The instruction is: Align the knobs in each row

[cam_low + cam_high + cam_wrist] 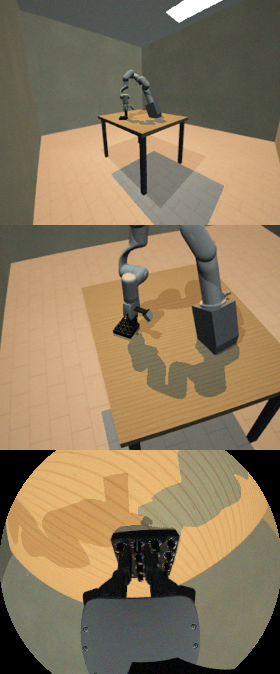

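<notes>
The black knob box (123,334) (122,118) (145,535) stands on the table near its far left edge in the top view. Its knobs show as small dark caps with pale marks around them; names and most white lines are too small to read. My gripper (131,323) (126,115) (137,552) points down over the box, its fingertips low among the knobs. The two fingers stand a little apart, with a column of knobs showing between them in the wrist view. They hide part of the knobs on both sides. Whether they touch a knob cannot be told.
The wooden table (168,347) (143,129) (90,490) carries the box and the arm's dark grey base block (216,324) (154,109), which stands to the right of the box in the top view. Shadows of the arm lie across the table top. The table's edge is near the box.
</notes>
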Motion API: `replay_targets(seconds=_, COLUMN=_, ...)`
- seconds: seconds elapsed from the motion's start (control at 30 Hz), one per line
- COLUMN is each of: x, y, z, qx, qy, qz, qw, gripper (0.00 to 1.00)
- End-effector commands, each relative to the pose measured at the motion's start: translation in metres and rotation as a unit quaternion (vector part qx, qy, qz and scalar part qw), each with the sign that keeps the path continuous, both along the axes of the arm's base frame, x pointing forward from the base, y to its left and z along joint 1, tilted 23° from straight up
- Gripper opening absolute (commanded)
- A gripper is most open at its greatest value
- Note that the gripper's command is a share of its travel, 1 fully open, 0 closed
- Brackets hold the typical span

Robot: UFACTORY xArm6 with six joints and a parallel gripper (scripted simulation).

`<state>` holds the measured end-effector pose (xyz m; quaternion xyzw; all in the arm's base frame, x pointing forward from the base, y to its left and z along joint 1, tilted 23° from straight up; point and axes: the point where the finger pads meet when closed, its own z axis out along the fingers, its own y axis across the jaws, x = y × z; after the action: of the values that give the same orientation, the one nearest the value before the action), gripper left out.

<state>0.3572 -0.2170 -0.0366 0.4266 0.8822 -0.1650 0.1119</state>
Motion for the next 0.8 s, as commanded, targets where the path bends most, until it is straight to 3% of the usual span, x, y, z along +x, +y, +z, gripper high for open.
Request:
replay_targets(seconds=0.0, x=0.0010, y=-0.0001, z=0.0009, qx=0.000, qy=-0.001, qz=0.000, qw=1.000, gripper=0.19)
replay_targets(seconds=0.77, x=0.0012, y=-0.0010, z=-0.0013, qx=0.000, qy=-0.001, qz=0.000, qw=1.000, gripper=0.19)
